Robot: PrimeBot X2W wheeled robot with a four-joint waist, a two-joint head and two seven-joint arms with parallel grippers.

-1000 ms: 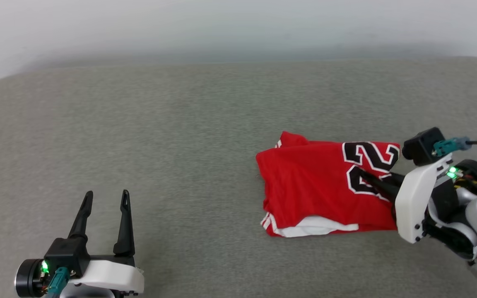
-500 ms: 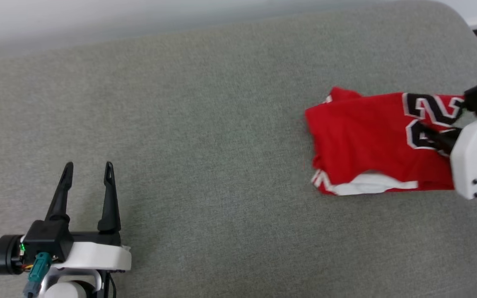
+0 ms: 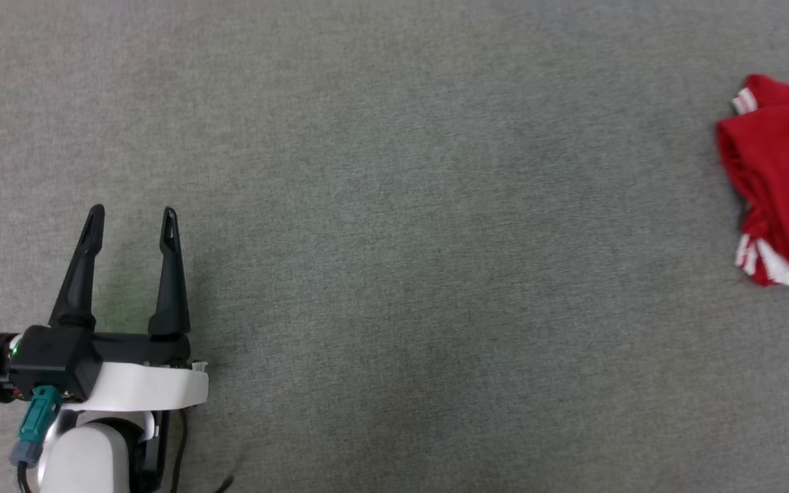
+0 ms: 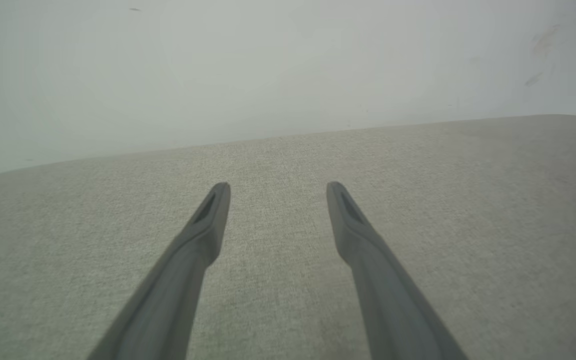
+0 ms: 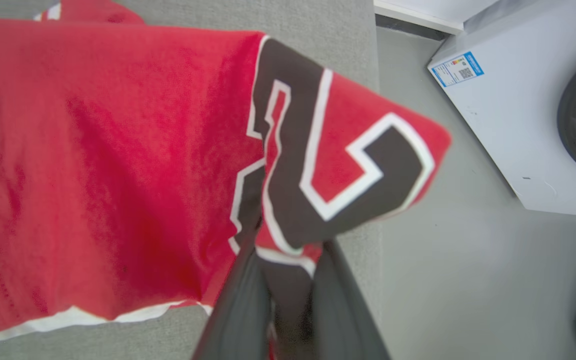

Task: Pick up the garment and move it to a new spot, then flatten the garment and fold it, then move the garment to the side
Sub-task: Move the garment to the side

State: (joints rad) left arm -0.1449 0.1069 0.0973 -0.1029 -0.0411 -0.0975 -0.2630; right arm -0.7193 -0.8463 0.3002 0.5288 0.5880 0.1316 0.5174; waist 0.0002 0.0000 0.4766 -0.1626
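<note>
At right edge, garment [image 3: 786, 171] partly cut off

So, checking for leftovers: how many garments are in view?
1: the garment at the head view's right edge, on the grey surface, pinched by the right gripper. Others may lie beyond the frames.

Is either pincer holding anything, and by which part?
The right pincer grips the garment at its edge beside the black numeral; the left pincer is open, empty.

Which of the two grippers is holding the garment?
The right gripper: it is closed on the numbered edge of the garment. The left gripper is open and holds nothing.
</note>
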